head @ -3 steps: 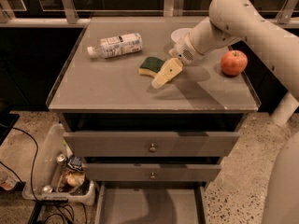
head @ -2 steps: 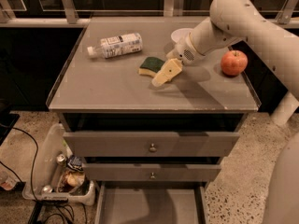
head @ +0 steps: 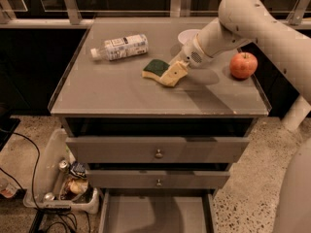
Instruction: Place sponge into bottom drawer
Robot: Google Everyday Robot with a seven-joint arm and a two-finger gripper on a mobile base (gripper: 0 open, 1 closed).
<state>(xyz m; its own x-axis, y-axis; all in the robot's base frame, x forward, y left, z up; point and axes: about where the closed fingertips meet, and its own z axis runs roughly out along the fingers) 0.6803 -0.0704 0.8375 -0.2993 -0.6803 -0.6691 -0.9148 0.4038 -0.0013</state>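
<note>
The sponge (head: pixel 154 67), dark green on top with a yellow body, lies on the grey cabinet top (head: pixel 116 91) right of its middle. My gripper (head: pixel 171 74) is low over the top at the sponge's right edge, touching or overlapping it. The white arm reaches in from the upper right. The bottom drawer (head: pixel 155 213) is pulled open below the two knobbed drawers, and its flat grey floor shows.
A plastic bottle (head: pixel 119 46) lies on its side at the back left of the top. A red apple (head: pixel 243 65) sits at the right edge and a white bowl (head: pixel 187 35) behind the arm. A clear bin (head: pixel 58 181) of cans stands on the floor to the left.
</note>
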